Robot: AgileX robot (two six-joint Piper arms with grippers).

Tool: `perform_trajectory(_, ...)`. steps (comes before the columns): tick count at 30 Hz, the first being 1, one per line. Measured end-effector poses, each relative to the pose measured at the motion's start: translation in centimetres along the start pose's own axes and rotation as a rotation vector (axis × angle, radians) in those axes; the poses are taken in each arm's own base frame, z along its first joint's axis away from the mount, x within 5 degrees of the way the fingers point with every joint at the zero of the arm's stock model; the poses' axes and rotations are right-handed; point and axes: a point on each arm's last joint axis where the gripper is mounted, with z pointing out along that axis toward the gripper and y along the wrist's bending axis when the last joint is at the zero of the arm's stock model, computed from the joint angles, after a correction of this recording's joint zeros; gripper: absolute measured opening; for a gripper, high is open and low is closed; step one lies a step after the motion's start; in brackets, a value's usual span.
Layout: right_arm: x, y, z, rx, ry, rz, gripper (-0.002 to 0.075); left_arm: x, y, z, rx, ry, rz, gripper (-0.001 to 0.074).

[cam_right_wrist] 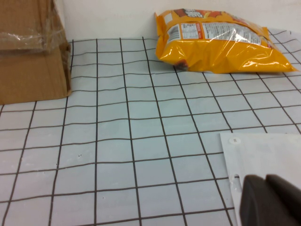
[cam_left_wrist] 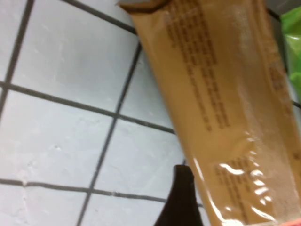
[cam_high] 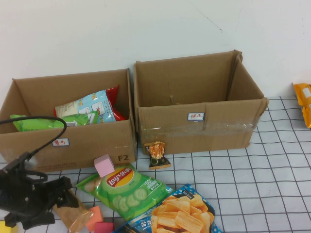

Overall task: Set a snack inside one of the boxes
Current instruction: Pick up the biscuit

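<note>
Brown wrapper lies on the gridded table right under my left gripper, its long axis running diagonally past my fingertip; I'm open. My right gripper, seemingly closed, sits far off.

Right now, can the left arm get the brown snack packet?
Probably yes. The left gripper is down at the table's front left, right beside the brown snack packet, with nothing between them. The right gripper stays high over the table on the right, near the orange bag.
</note>
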Motion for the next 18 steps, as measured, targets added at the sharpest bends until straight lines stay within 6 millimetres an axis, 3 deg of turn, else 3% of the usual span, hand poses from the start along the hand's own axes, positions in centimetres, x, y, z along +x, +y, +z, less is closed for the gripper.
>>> perform_trajectory(18,0.0,0.0,0.0,0.0,0.0,0.0,-0.0001,-0.99,0.08,0.7,0.025,-0.093,-0.012,0.0514)
